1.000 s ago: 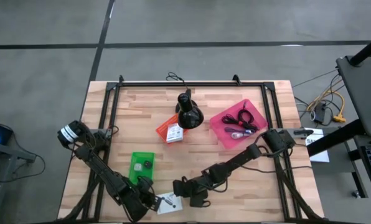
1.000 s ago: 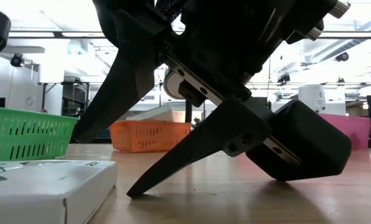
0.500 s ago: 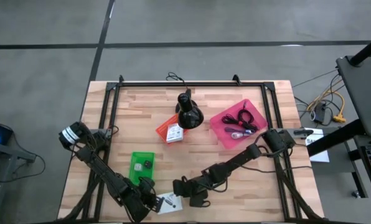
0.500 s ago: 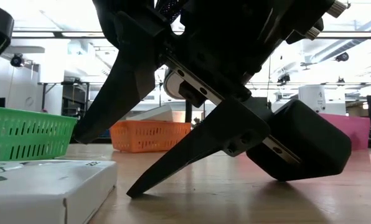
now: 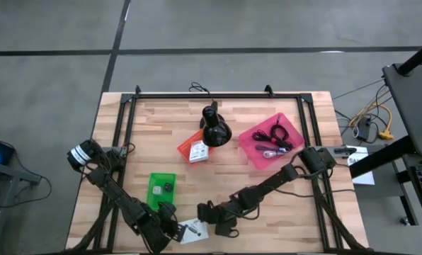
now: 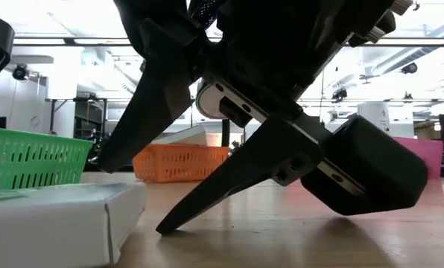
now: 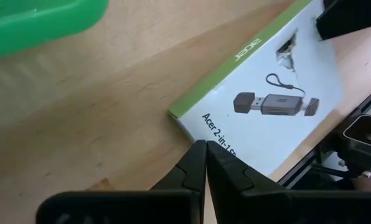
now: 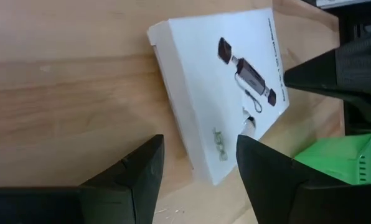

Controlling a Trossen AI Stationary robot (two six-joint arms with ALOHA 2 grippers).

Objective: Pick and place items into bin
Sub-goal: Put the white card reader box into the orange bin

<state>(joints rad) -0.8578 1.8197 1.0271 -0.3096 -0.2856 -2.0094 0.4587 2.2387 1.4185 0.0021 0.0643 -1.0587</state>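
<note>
A flat white box (image 5: 192,230) printed with a USB adapter lies near the table's near edge; it also shows in the left wrist view (image 7: 279,81), the right wrist view (image 8: 220,81) and the low view (image 6: 58,223). My left gripper (image 7: 205,146) is shut, its tips at the box's long edge. My right gripper (image 8: 199,140) is open on the box's other side, and the box's end lies between its fingers; touch does not show. In the low view one of its fingertips (image 6: 162,227) rests on the table. My left gripper meets the white box with its shut fingertips at the long side edge (image 7: 195,134), beside the printed "Acer 2-in-1". The fingers come low, slanting from the table's left. The box lies on the table with its top face sloping in the low view.
A green bin (image 5: 161,190) with a small dark cube stands just behind the grippers. An orange bin (image 5: 195,149) holds white cards, and a pink bin (image 5: 271,139) holds black cables and a purple cord. A black cone stand (image 5: 212,127) is at the far middle. The table's near edge is close.
The white box has shifted: in the low view its top face now slopes and it shows larger than before. Both grippers have stayed nearly where they were, with the right one's fingers still apart.
</note>
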